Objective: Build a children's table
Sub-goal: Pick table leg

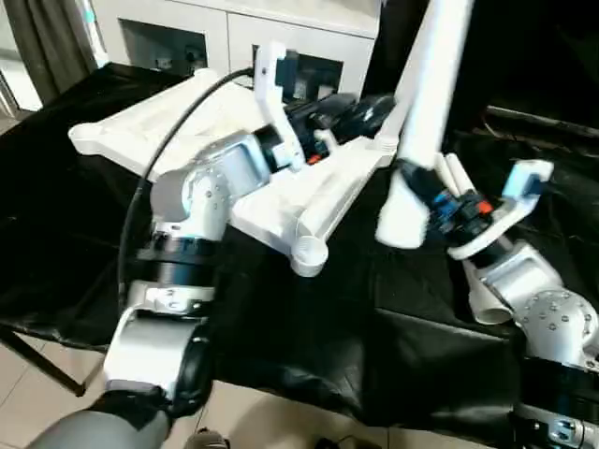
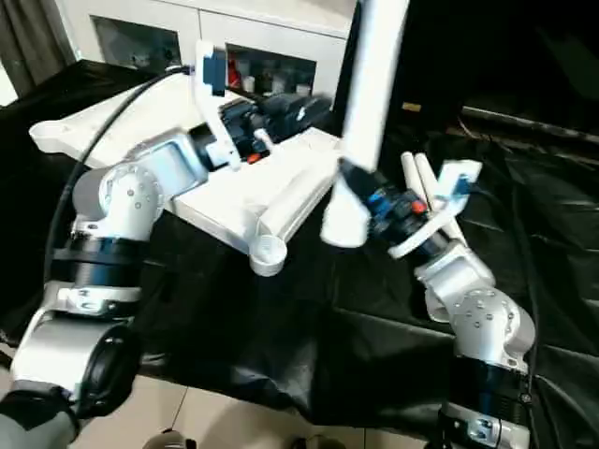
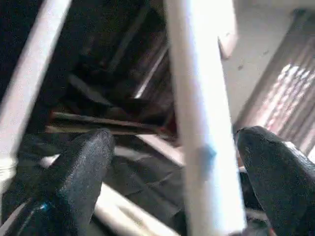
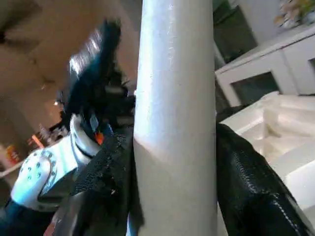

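Note:
The white table top (image 1: pixel 178 126) lies ribbed side up on the black cloth, one round corner socket (image 1: pixel 309 254) pointing toward me. My right gripper (image 1: pixel 423 190) is shut on a white tube leg (image 1: pixel 432 84) just above its collared lower end and holds it nearly upright, to the right of the top. In the right wrist view the leg (image 4: pixel 174 98) is pressed between the black fingers (image 4: pixel 241 167). My left gripper (image 1: pixel 372 110) reaches across the top toward the same leg. Its fingers (image 3: pixel 86 162) stand open just short of the leg (image 3: pixel 202 98).
More white legs (image 1: pixel 479 297) lie on the cloth under my right forearm. A white cabinet (image 1: pixel 234 37) stands behind the table. The cloth's front edge (image 1: pixel 281 393) drops to a tiled floor (image 1: pixel 37 383).

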### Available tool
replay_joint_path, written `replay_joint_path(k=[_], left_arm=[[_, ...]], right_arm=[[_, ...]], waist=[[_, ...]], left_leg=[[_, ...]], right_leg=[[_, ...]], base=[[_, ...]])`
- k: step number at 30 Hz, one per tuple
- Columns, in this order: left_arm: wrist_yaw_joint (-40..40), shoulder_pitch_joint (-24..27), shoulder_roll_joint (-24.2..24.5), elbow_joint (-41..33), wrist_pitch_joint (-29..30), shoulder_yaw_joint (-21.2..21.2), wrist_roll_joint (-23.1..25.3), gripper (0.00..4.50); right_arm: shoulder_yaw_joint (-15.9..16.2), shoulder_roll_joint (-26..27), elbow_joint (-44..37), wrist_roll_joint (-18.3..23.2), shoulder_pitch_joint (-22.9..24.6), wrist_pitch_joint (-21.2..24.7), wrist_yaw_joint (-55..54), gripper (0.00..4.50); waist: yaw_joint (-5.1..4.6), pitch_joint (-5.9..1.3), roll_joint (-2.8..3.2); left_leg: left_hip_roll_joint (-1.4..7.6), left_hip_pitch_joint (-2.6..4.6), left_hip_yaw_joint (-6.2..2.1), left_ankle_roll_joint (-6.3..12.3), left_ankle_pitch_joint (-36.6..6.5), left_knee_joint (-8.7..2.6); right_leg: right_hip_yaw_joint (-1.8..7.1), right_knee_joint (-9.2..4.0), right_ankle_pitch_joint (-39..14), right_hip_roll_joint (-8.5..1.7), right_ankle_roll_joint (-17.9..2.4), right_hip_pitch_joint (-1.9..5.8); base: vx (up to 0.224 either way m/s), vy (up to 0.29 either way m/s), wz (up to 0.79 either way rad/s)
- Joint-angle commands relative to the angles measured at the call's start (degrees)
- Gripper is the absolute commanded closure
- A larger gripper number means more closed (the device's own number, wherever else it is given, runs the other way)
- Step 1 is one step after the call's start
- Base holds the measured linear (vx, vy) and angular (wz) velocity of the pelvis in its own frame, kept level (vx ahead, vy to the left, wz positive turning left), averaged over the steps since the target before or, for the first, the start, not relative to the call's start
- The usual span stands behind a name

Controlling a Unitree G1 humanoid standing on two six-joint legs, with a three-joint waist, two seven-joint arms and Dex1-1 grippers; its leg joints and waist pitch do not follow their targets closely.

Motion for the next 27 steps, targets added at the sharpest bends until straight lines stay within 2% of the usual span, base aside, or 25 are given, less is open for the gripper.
replay_joint_path(k=[1,3,4,7,10,11,13,14,15,16,17,18,22,23,25,27], left_arm=[[-0.2,-1.3,-0.6,-0.6,2.6,0.0,-1.7,0.00],[-0.6,-1.0,-0.7,-1.1,3.1,-0.4,-1.9,0.00],[-0.6,-0.2,-0.8,-1.7,3.6,-1.6,-1.3,0.00],[0.4,0.5,-1.1,-1.6,3.2,-2.6,-0.4,0.00],[1.9,0.9,-1.4,-2.2,3.9,-2.2,-0.8,0.00],[2.9,1.1,-1.5,-2.5,4.0,-1.6,-1.0,0.00],[5.4,1.4,-1.7,-2.5,4.2,-0.1,-1.2,0.28],[6.6,1.6,-1.8,-2.5,4.3,0.6,-1.3,0.35],[7.9,1.7,-2.0,-2.5,4.3,1.4,-1.4,0.35],[9.5,1.8,-2.2,-2.5,4.3,2.3,-1.6,0.35],[10.0,1.9,-2.3,-2.6,4.4,2.5,-1.6,0.70],[11.3,2.3,-2.4,-2.9,4.4,2.8,-1.4,0.70],[12.8,3.5,-2.5,-3.9,4.7,2.5,-1.0,0.80],[13.2,3.7,-2.5,-4.1,4.8,2.4,-0.9,0.93],[13.6,3.8,-2.5,-4.2,5.0,2.4,-1.0,1.19],[14.4,3.8,-2.7,-4.3,4.8,2.2,-0.8,1.30]], right_arm=[[1.8,-1.2,-0.8,-1.2,0.0,0.1,1.1,2.60],[3.0,-1.3,-0.9,-2.0,0.0,-0.1,1.3,2.60],[4.9,-1.5,-1.1,-2.9,0.1,-0.1,2.1,2.60],[7.1,-1.7,-0.7,-4.5,0.2,-1.0,2.4,2.60],[9.5,-1.9,0.7,-7.6,-0.2,-3.0,1.2,2.60],[10.4,-1.8,1.4,-9.0,-0.5,-3.9,0.4,2.60],[12.1,-1.7,3.8,-12.8,-1.7,-6.4,-2.4,2.60],[12.8,-1.5,5.0,-14.5,-2.2,-7.3,-3.8,2.60],[13.4,-1.3,6.0,-16.3,-2.6,-8.5,-5.3,2.60],[14.2,-1.0,7.2,-18.5,-3.0,-9.9,-7.2,2.60],[14.4,-0.9,7.6,-19.2,-3.2,-10.3,-7.9,2.60],[15.1,-0.6,8.7,-20.9,-3.7,-11.5,-9.8,2.60],[17.5,-0.1,9.2,-22.9,-3.7,-12.5,-9.7,2.60],[18.2,0.0,9.0,-23.1,-3.6,-12.6,-9.4,2.60],[18.7,0.1,9.2,-23.3,-3.6,-13.0,-9.3,2.61],[20.8,-0.2,9.7,-24.8,-3.9,-14.8,-8.4,2.61]], waist=[[0.20,-3.80,-0.13],[0.26,-3.72,-0.27],[0.19,-3.73,-0.71],[0.31,-3.75,-0.51],[0.36,-3.85,-0.66],[0.37,-3.93,-0.51],[0.27,-3.89,-0.44],[0.21,-3.91,0.00],[-0.01,-3.86,-0.21],[0.00,-3.90,-0.18],[-0.10,-3.84,-0.18],[-0.02,-3.88,-0.33],[0.15,-4.01,-0.20],[0.06,-3.97,-0.37],[0.07,-3.99,-0.33],[0.10,-3.99,-0.56]], left_leg=[[-0.32,0.26,0.66,1.69,-9.0,-3.49],[-0.34,0.22,0.64,1.67,-9.1,-3.54],[-0.26,0.17,0.64,1.69,-9.2,-3.53],[-0.14,0.14,0.51,1.57,-8.7,-3.63],[-0.08,0.11,0.53,1.41,-7.6,-3.59],[-0.02,0.11,0.52,1.33,-7.2,-3.56],[-0.08,0.05,0.55,1.27,-6.7,-3.52],[-0.10,0.12,0.52,1.16,-6.8,-3.53],[-0.19,0.01,0.58,1.17,-7.1,-3.50],[-0.16,0.15,0.60,1.00,-7.4,-3.47],[-0.17,0.11,0.57,0.77,-7.6,-3.51],[-0.16,0.21,0.61,0.72,-7.5,-3.49],[-0.05,0.42,0.64,1.26,-6.8,-3.49],[-0.04,0.23,0.65,1.46,-6.3,-3.51],[-0.01,0.14,0.59,1.55,-6.1,-3.53],[-0.09,0.11,0.66,1.82,-6.2,-3.45]], right_leg=[[1.50,-4.86,-18.0,-3.13,-7.4,3.89],[1.46,-4.96,-18.7,-3.07,-6.8,3.86],[1.40,-5.06,-19.3,-3.10,-6.3,3.83],[1.45,-4.89,-18.7,-3.18,-6.1,3.87],[1.49,-4.55,-15.6,-3.20,-7.0,3.91],[1.54,-4.30,-14.3,-3.21,-7.5,3.95],[1.56,-4.21,-12.7,-3.14,-8.0,3.92],[1.56,-4.08,-12.1,-3.17,-8.5,3.96],[1.54,-4.27,-12.4,-3.07,-8.4,4.02],[1.58,-4.28,-12.7,-3.08,-8.2,3.96],[1.55,-4.30,-13.2,-3.10,-8.2,3.93],[1.58,-4.31,-13.1,-3.04,-8.0,3.91],[1.60,-3.96,-10.1,-2.91,-8.6,3.84],[1.61,-3.83,-8.9,-2.90,-8.9,3.99],[1.60,-3.61,-7.9,-2.97,-9.2,4.13],[1.64,-3.69,-8.3,-3.04,-8.9,4.16]], base=[[0.000,0.000,0.00],[0.000,0.000,0.00],[0.000,0.000,0.00],[0.000,0.000,0.00],[0.000,0.000,0.00],[0.000,0.000,0.00],[0.000,0.000,0.00],[0.000,0.000,0.00],[0.000,0.000,0.00],[0.000,0.000,0.00],[0.000,0.000,0.00],[0.000,0.000,0.00],[0.000,0.000,0.00],[0.000,0.000,0.00],[0.000,0.000,0.00],[0.000,0.000,0.00]])
